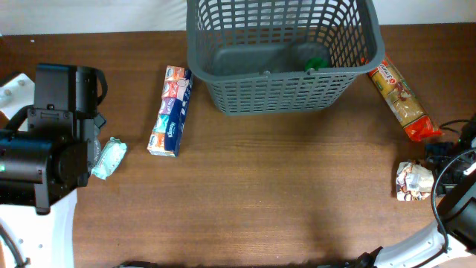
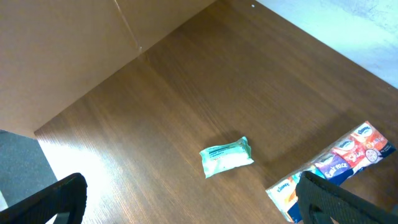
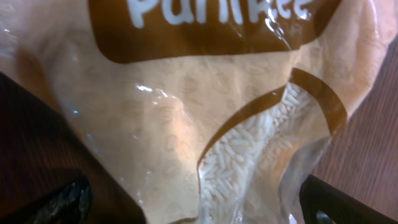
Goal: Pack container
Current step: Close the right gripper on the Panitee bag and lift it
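The container (image 1: 223, 71), a dark grey lattice basket, stands at the far middle of the table with a green item (image 1: 316, 63) inside. A long red-and-gold bag (image 1: 400, 91) lies to its right, and a small rice packet near the right edge fills the right wrist view as a tan bag (image 3: 186, 106). My right gripper (image 3: 199, 208) is open, one finger on each side of that small packet. A small teal packet (image 2: 226, 156) lies ahead of my open left gripper (image 2: 193, 211), which has nothing between its fingers. A tissue multipack (image 1: 171, 112) lies left of the basket and shows beside my right-hand finger (image 2: 329, 199).
A small crumpled rice packet (image 1: 413, 181) lies near the right edge, beside my right arm (image 1: 457, 186). My left arm (image 1: 48, 149) takes up the table's left side, with the teal packet (image 1: 109, 158) just to its right. Bare wood stretches across the front middle.
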You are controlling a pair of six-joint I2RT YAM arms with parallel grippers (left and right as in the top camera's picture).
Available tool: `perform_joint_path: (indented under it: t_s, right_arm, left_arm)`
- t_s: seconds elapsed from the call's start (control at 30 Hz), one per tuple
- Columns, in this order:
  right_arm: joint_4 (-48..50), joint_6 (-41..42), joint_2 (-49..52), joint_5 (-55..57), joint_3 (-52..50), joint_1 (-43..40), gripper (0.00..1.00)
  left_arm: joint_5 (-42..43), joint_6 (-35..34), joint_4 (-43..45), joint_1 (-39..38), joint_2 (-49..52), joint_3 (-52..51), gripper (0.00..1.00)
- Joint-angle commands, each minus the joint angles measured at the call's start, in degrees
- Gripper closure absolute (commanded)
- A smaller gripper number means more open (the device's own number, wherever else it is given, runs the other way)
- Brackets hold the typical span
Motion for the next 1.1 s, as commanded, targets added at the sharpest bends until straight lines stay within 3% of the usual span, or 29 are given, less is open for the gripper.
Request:
perform_joint_path:
  t_s: [0.0, 1.07]
  right_arm:
    - [0.7, -0.6, 0.1, 0.9, -0.4, -0.1, 0.01]
    - [3.8, -0.6, 3.4, 0.3, -2.9, -0.1, 0.01]
  left_arm:
    - [-0.4, -0.5, -0.1, 0.4, -0.5, 0.6, 0.01]
    - [-0.4, -0.5, -0.1, 0.4, -0.5, 0.6, 0.01]
